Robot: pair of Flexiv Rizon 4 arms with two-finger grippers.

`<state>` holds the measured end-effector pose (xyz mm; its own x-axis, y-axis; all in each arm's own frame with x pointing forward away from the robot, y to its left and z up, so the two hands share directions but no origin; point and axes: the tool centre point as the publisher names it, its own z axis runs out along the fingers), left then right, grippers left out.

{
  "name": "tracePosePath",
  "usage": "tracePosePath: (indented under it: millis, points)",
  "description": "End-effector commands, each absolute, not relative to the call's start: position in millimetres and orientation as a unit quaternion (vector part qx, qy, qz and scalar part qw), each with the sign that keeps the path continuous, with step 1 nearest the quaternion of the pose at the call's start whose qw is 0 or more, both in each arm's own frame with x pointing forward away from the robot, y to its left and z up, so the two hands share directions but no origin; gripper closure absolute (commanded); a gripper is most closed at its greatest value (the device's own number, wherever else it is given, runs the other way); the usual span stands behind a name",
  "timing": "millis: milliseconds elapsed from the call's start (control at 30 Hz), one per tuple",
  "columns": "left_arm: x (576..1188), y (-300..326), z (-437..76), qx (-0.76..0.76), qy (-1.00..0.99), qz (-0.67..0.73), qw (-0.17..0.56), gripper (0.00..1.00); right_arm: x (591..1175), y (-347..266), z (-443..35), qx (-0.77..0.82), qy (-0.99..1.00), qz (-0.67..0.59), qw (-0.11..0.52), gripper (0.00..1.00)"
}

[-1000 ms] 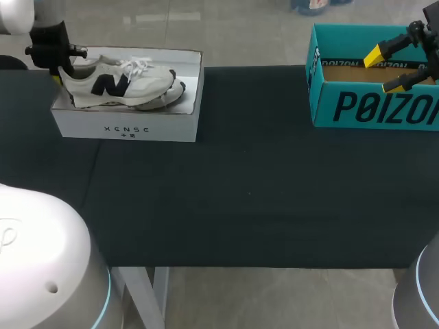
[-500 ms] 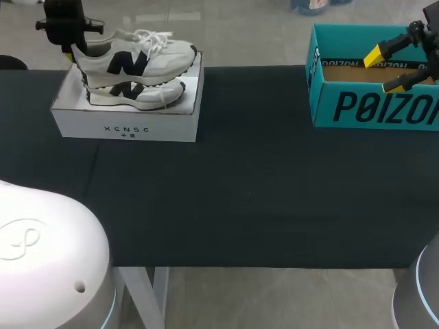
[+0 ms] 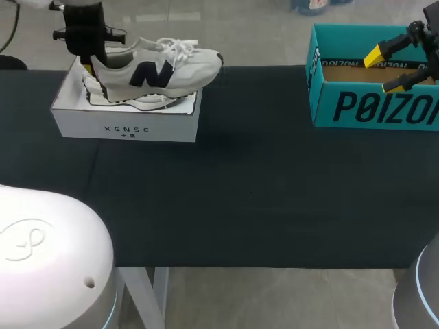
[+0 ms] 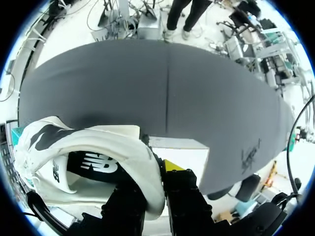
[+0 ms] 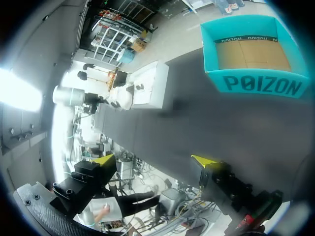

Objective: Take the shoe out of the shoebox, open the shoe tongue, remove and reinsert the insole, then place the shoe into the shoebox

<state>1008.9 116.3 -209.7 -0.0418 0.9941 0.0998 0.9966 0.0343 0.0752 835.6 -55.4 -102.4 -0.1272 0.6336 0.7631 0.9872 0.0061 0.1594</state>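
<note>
Carried black, blocky bodies on both the left gripper (image 3: 88, 65) and the right gripper (image 3: 384, 70), with fingers (image 5: 204, 162) ending in bright yellow wedges. Showed round screw heads (image 5: 66, 189) sunk into the black finger mounts, with a ribbed black edge just beside them. Wore a glossy white dome on the left arm (image 3: 48, 253), marked with a faint looping logo and one small dark hole (image 3: 89, 281), and trimmed below with a thin pale-blue ring (image 3: 104, 308). Repeated that ring on the grey-white right arm (image 3: 420, 288).
</note>
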Motion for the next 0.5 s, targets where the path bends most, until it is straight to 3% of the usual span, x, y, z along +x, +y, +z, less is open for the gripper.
tracePosePath:
  millis: [33,500]
  points:
    - [975,92,-214,-0.700,-0.709,-0.085,-0.010,1.00,837,-55,-103,-0.611,-0.664,-0.350,0.252,0.00]
    - [958,67,-212,-0.724,-0.687,-0.065,-0.017,1.00,837,-55,-103,-0.611,-0.664,-0.350,0.252,0.00]
